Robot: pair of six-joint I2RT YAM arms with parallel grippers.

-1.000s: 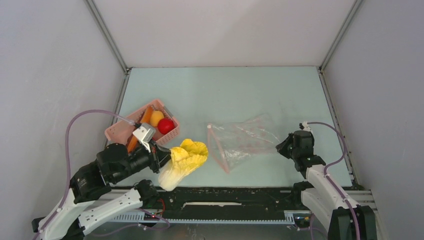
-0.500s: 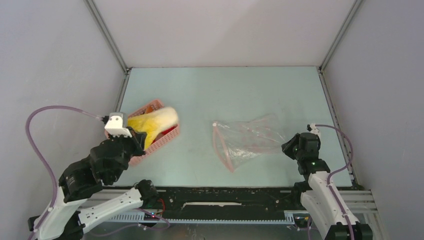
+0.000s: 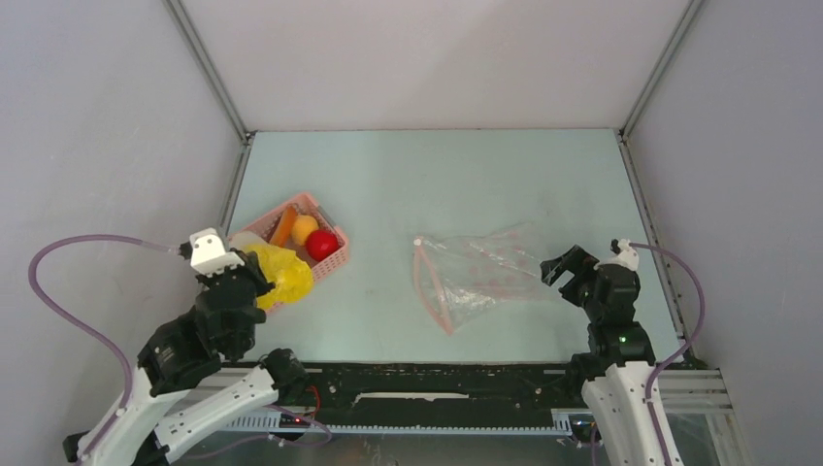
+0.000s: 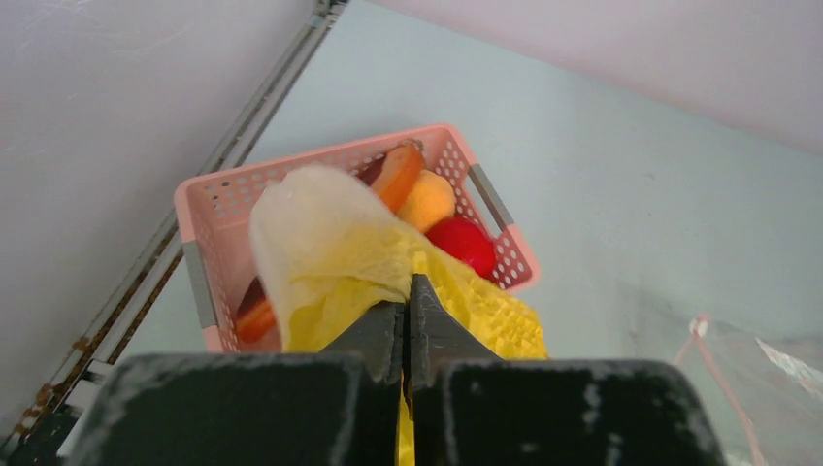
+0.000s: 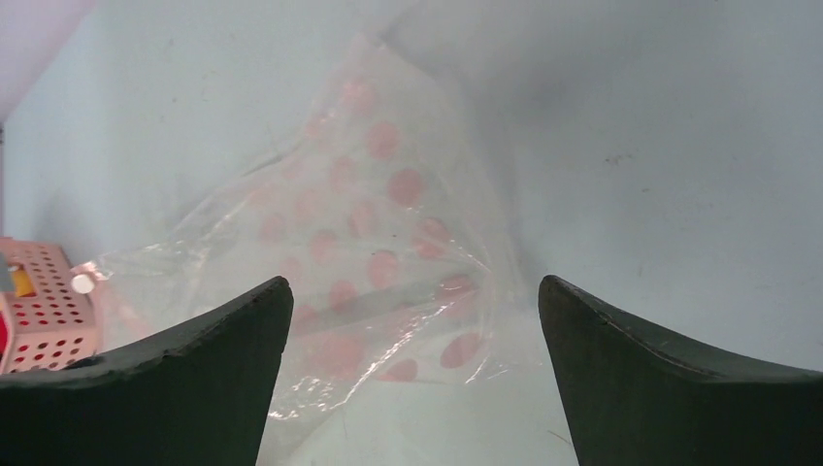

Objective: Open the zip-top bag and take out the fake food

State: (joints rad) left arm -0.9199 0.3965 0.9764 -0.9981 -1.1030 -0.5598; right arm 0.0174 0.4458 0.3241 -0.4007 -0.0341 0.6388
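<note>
While the left jaws pinch the yellow piece (image 4: 330, 243) over the near-left end of the basket (image 3: 336, 255), a red fruit (image 3: 321, 244) sits inside at its right. Right jaws are spread wide at the right edge of the bag (image 3: 476, 272), which lies flat, right of centre on the worktop (image 3: 437, 175).

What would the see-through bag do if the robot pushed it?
Probably crumple rather than slide stiffly: the zip-top bag is thin, wrinkled plastic lying slack. It looks empty, so it is likely very light. Its glossy surface may be slippery to pinch.
</note>
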